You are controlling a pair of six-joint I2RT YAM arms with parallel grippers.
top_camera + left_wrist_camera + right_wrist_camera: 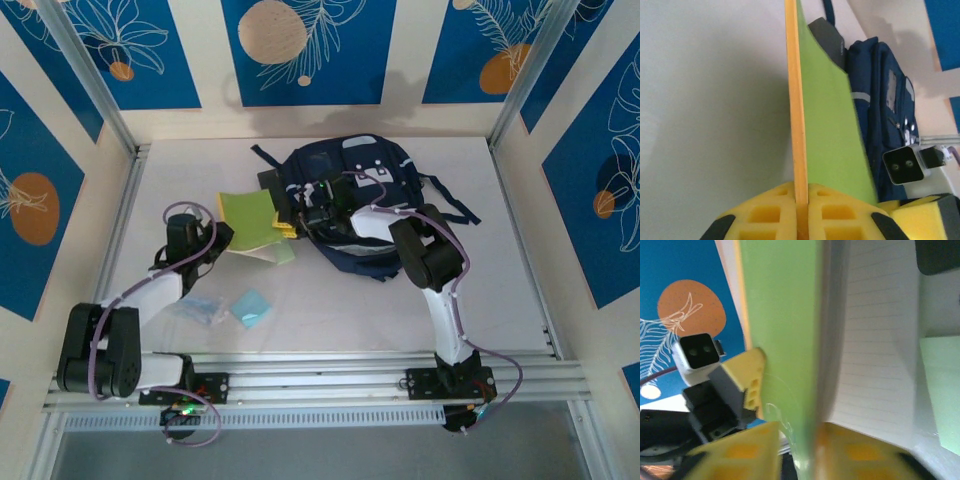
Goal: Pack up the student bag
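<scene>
On the far left of the top view my left arm reaches in over the white table [330, 330]. The left gripper [213, 238] sits at the left edge of a thin green-covered notebook with an orange-yellow spine [248, 212]. The left wrist view shows that gripper [801, 205] pressed tight on the notebook [830, 125], one yellow finger on each side of the spine, with no gap.

Nearer to me lie a crumpled clear plastic wrapper [200, 310] and, just right of it, a flat light blue packet [250, 306], both apart from the arms. A pale green sheet [272, 252] lies just below the notebook. A dark grey flat slab [270, 180] sits behind the notebook, against the bag's left side.

Moving right, the right gripper [308, 215] meets the notebook's right edge. From the right wrist I see this gripper [797, 450] opening around the green cover [785, 315]. Lined pages fan open to the right and one yellow finger [754, 377] of the left gripper rests against the cover. That picture is blurred close in.

The student bag [365, 170], a large dark navy fabric backpack with black straps, lies at the back centre-right of the table, directly behind the right gripper. It also shows to the right of the notebook in the left wrist view [880, 90].
</scene>
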